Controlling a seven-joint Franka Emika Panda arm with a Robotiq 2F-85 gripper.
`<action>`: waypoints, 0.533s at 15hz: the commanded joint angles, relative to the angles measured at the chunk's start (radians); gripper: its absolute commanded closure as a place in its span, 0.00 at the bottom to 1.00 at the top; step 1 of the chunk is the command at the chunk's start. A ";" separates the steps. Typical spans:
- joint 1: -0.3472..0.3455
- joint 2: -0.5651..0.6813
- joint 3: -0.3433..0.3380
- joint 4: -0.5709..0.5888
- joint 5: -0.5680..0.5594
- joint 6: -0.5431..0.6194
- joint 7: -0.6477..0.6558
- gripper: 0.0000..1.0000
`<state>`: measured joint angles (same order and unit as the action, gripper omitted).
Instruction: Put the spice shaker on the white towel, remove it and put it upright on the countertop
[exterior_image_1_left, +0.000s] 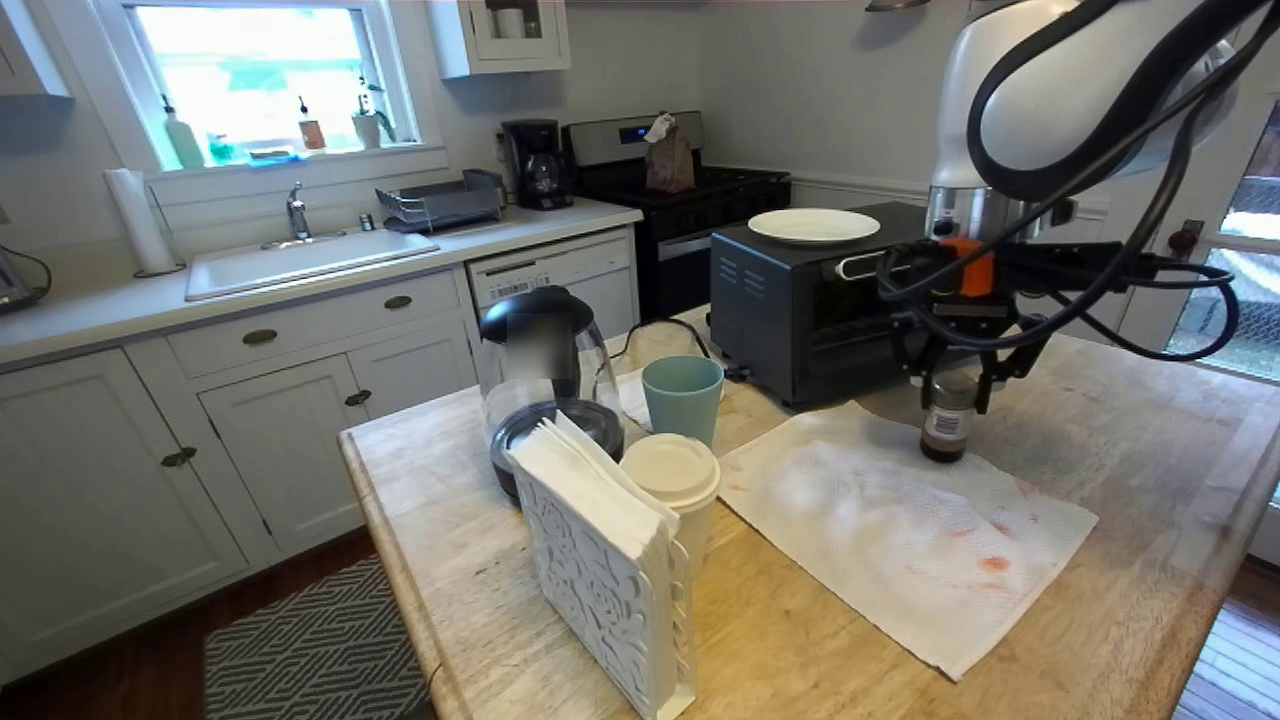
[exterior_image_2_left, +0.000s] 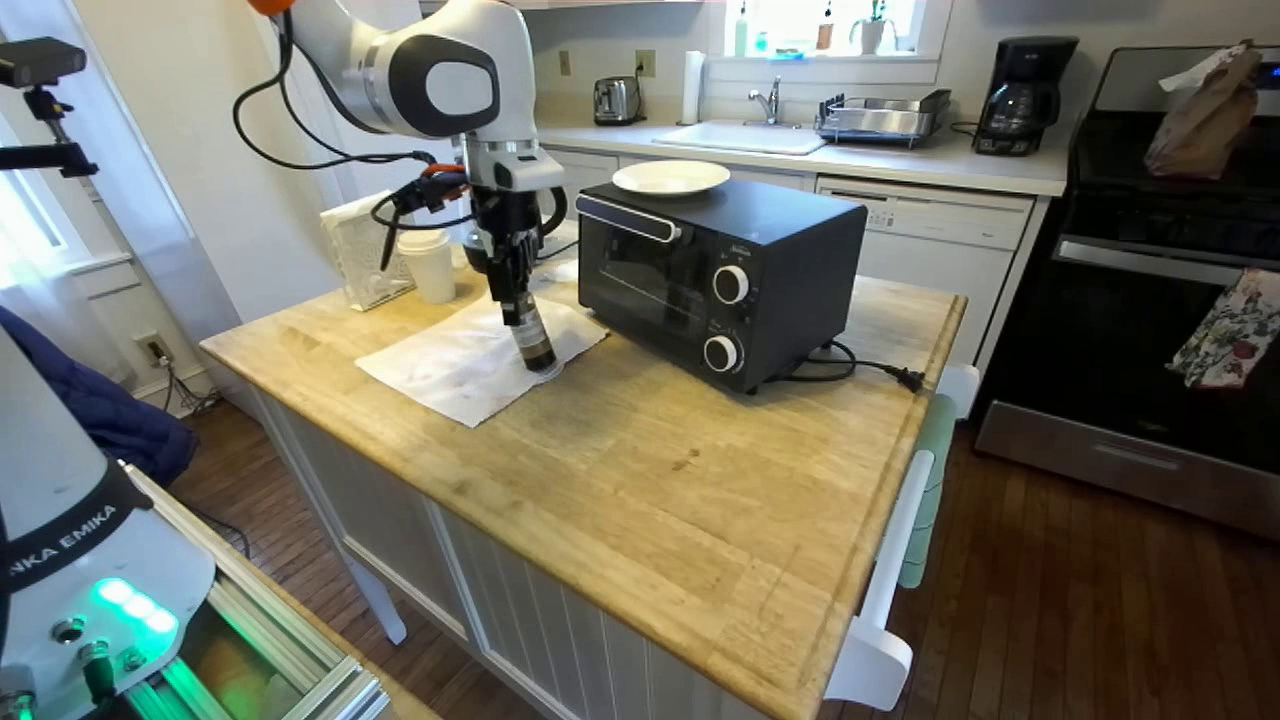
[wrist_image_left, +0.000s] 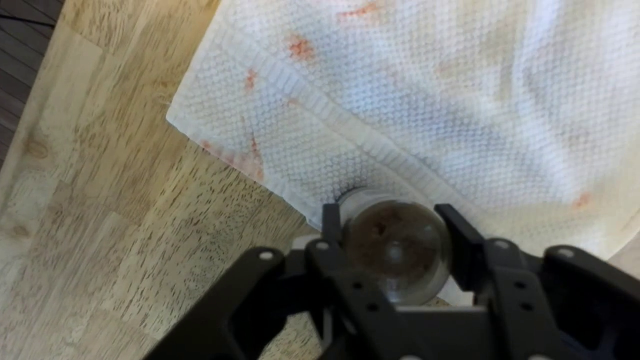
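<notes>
"What might go wrong?"

"On the left in an exterior view, the wrinkled, red-stained off-white cloth towel (exterior_image_1_left: 860, 520) could bunch if dragged. At its far-right edge, the black jointed pincer (exterior_image_1_left: 955, 402) is clamped on the small clear cylindrical spice shaker (exterior_image_1_left: 946, 425); released at a lean, it may topple towards the tan wooden surface (exterior_image_1_left: 1150, 450) farther right."

"And the shaker's look?"

"Tilted, pale label, brown contents; whether its base touches the towel, I can't tell."

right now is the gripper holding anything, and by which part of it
Yes, the spice shaker: the gripper clasps it from opposite sides near its upper end, leaving its lower end showing below.
</notes>
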<state>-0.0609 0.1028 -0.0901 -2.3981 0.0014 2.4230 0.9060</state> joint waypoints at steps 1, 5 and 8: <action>0.011 0.020 0.006 0.019 0.034 0.008 -0.018 0.24; 0.012 0.022 0.008 0.021 0.034 0.008 -0.026 0.01; 0.013 0.025 0.007 0.026 0.026 0.003 -0.031 0.15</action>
<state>-0.0519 0.1066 -0.0827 -2.3968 0.0054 2.4233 0.8991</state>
